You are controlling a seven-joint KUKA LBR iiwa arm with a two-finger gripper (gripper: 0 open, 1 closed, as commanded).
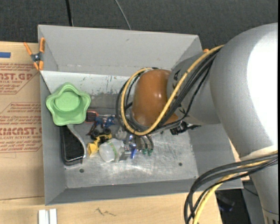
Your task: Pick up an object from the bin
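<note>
Tool is hanging low over the middle of the bin, under the orange wrist cover; whether it is spread or pressed together I cannot tell. It is sitting at the right edge of a small heap: whitish round piece just beside it, yellow-and-black bit and blue bits further left. Green flower-shaped lid and black case are lying by the left wall. Judging by this, nothing is being lifted; gripping and raising are remaining.
</note>
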